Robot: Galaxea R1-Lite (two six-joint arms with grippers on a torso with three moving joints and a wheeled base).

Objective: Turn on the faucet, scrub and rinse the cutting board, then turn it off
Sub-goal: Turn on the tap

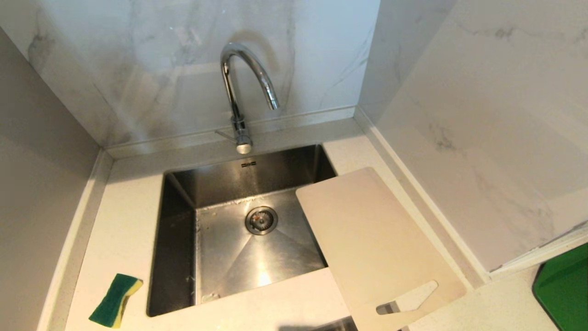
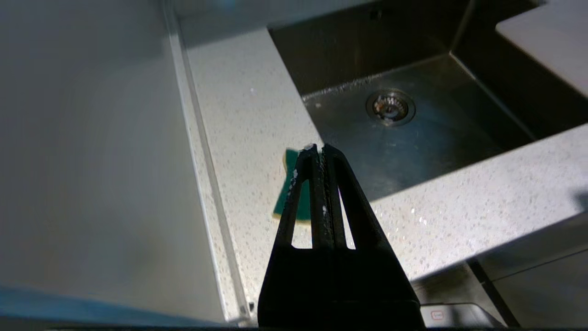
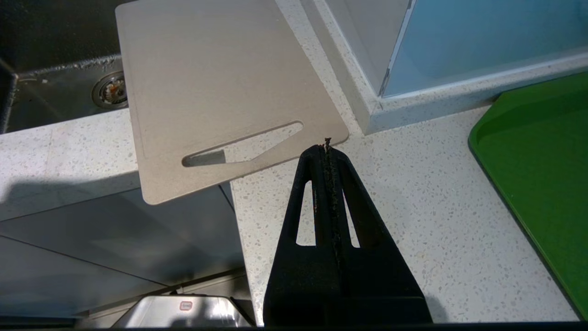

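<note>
Left gripper empty, jaws together, near green-and-yellow sponge | right gripper likewise | pale beige cutting board overhangs steel sink's right edge, handy for rinsing | tall chrome faucet dry

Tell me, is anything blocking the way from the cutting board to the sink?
Nothing visible. The cutting board already hangs partly over the sink's right rim, and the basin below the faucet holds nothing. The sponge lies on the counter left of the sink.
</note>
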